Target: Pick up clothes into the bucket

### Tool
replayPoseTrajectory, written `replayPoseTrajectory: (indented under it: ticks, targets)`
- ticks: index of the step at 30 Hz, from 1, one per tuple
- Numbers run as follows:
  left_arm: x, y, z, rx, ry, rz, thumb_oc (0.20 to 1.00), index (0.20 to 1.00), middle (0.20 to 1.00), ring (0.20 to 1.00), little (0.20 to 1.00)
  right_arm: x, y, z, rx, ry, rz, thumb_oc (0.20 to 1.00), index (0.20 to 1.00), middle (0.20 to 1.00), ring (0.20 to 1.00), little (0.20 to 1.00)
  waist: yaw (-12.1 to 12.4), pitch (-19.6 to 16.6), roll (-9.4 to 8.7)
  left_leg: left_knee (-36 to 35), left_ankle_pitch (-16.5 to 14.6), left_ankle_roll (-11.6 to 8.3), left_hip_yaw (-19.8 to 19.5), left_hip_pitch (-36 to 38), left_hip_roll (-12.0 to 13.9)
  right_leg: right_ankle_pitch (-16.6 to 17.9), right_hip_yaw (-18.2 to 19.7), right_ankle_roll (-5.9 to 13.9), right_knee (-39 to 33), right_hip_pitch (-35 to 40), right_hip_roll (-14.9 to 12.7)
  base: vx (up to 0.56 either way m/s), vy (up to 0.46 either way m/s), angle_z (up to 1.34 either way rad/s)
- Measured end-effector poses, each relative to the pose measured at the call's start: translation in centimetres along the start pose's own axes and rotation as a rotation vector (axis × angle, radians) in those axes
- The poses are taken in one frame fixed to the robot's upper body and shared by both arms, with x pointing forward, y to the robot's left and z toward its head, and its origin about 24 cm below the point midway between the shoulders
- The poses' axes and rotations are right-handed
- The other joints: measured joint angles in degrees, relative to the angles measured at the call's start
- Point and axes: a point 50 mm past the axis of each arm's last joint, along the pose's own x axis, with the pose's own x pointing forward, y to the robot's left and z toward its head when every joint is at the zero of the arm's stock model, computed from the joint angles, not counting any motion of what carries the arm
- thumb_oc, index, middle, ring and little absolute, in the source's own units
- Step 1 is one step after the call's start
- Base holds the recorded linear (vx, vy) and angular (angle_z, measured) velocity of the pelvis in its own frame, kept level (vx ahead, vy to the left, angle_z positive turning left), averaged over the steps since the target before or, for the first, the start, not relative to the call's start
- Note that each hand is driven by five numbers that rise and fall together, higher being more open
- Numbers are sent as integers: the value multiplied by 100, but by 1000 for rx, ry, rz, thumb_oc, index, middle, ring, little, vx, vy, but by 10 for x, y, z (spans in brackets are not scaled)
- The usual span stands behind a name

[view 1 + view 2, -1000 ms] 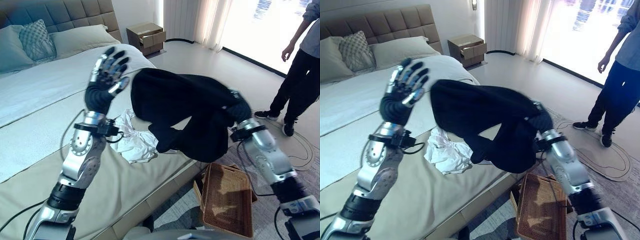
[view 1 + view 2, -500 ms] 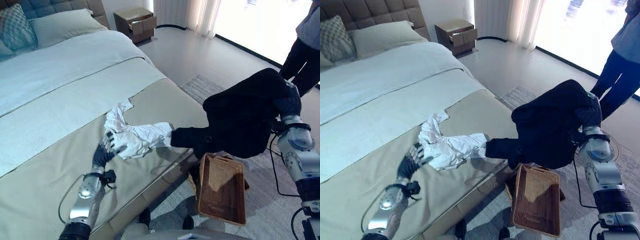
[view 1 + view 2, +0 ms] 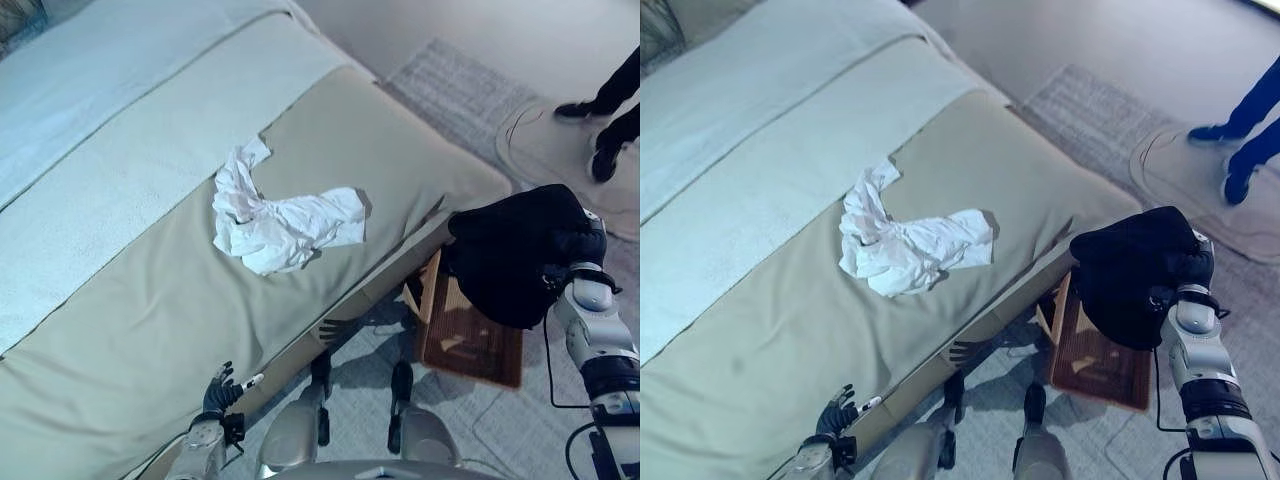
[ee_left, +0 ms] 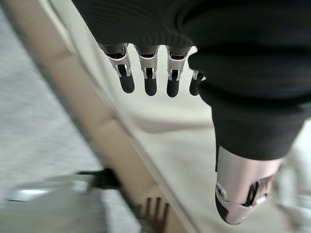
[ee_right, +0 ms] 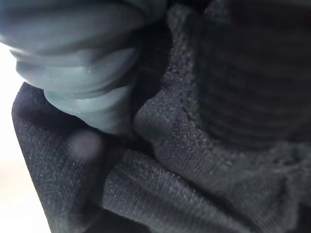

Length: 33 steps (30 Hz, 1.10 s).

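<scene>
Hanging from the right hand (image 3: 578, 243), the black garment (image 3: 515, 250) is drooping over the wicker basket (image 3: 470, 340) at four o'clock off the bed (image 3: 150, 300); that hand's fingers are buried in the knit, so I cannot tell their grip; the left hand (image 3: 222, 388) is idling at seven o'clock, fingers relaxed and holding nothing; the white garment (image 3: 280, 222) is lying crumpled mid-bed, likely light, limp and non-slippery; pinching a raised fold near its bunched middle should be lifting it whole.
</scene>
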Motion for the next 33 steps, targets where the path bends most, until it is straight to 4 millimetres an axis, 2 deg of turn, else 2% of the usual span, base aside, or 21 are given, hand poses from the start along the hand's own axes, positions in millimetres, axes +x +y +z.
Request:
replayPoseTrajectory:
  ticks: [4, 7, 9, 13, 16, 18, 19, 20, 21, 22, 24, 25, 28, 33]
  targets:
    - [1, -2, -4, 3, 25, 14, 1000, 1000, 1000, 1000, 1000, 3, 2, -13, -24, 69, -60, 200, 200, 200, 200, 200, 14, 256, 65, 19, 60, -14, -3, -153, -21, -256, 25, -10, 555, -397, -63, -31, -13, 1]
    - [2, -5, 3, 20, -6, 14, 1000, 1000, 1000, 1000, 1000, 5, 2, -16, -91, 78, -83, 200, 200, 200, 200, 200, -10, 347, 91, 136, 80, -42, -81, -367, -107, -580, 23, -48, 1233, -845, -206, -71, -27, 14]
    - [6, -14, 20, 23, -69, -1, 1000, 1000, 1000, 1000, 1000, 10, 0, -19, -147, 106, -125, 200, 200, 200, 200, 200, 11, 505, 173, 190, 152, -75, -121, -614, -181, -831, 30, -68, 1911, -1349, -342, -81, -12, 21]
    - [7, -26, 39, 22, -142, -25, 1000, 1000, 1000, 1000, 1000, 17, 4, -15, -176, 129, -146, 200, 200, 200, 200, 200, 18, 688, 360, 139, 313, -114, -167, -915, -185, -984, 36, -205, 2448, -1912, -404, -66, -8, 8]
    - [6, -30, 51, 8, -197, -27, 1000, 1000, 1000, 1000, 1000, 22, 11, -11, -233, 136, -142, 200, 200, 200, 200, 200, 15, 690, 360, 102, 425, -157, -123, -1264, -138, -1049, 95, -299, 2800, -2489, -400, -37, -21, -8]
    - [4, -38, 59, 1, -243, -49, 1000, 1000, 1000, 1000, 1000, 26, 6, -5, -251, 121, -174, 200, 200, 200, 200, 200, 14, 685, 367, 38, 297, -227, -76, -1591, -98, -1074, 106, -429, 2995, -2956, -392, 0, 0, 0]
    - [4, -40, 61, -3, -247, -51, 1000, 1000, 1000, 1000, 1000, 26, 5, -4, -253, 120, -180, 498, 498, 498, 498, 498, 17, 686, 365, 5, 234, -214, -63, -1640, -99, -1055, 100, -457, 2991, -3030, -393, 6, 11, 4]
    - [5, -43, 63, -7, -250, -56, 1000, 1000, 1000, 1000, 1000, 26, 3, -6, -268, 124, -188, 1000, 1000, 1000, 1000, 1000, 15, 691, 359, -20, 43, -174, 4, -1707, -103, -1025, 95, -507, 2979, -3127, -413, 15, 21, 9]
    - [5, -47, 65, -8, -260, -67, 1000, 1000, 1000, 1000, 1000, 28, -2, -2, -297, 109, -196, 1000, 1000, 1000, 1000, 1000, 5, 693, 356, 66, -93, -134, 112, -1804, -144, -1020, 98, -545, 2965, -3212, -485, 24, 21, 10]
    - [5, -48, 66, -7, -260, -70, 1000, 1000, 1000, 1000, 1000, 28, -3, -1, -308, 104, -197, 1000, 1000, 1000, 1000, 1000, -3, 693, 356, 124, -93, -133, 134, -1829, -165, -1013, 120, -553, 2966, -3245, -500, 27, 21, -4]
    - [6, -50, 64, 3, -248, -69, 1000, 1000, 1000, 1000, 1000, 29, -7, -4, -363, 122, -200, 1000, 1000, 1000, 1000, 1000, -1, 682, 371, 171, 30, -39, 154, -1807, -168, -1001, 172, -549, 2992, -3269, -460, 21, 10, -19]
    - [6, -51, 63, 8, -243, -67, 1000, 1000, 1000, 1000, 1000, 29, -6, -5, -382, 126, -194, 1000, 1000, 1000, 1000, 1000, 14, 680, 375, 169, 323, 5, 147, -1808, -114, -1000, 199, -547, 3001, -3270, -377, 12, 3, -17]
    - [8, -57, 69, 9, -253, -73, 1000, 1000, 1000, 1000, 1000, 30, -11, -6, -415, 129, -199, 1000, 1000, 1000, 1000, 1000, 4, 680, 375, 87, 491, -67, 75, -1809, -132, -994, 200, -535, 2999, -3277, -403, 15, 9, 1]
    - [8, -57, 75, -16, -269, -59, 1000, 1000, 1000, 1000, 1000, 33, -7, 1, -413, 118, -199, 1000, 1000, 1000, 1000, 1000, 55, 680, 375, 81, 512, -46, 52, -1809, -163, -1010, 187, -509, 3084, -3288, -438, 5, 12, 7]
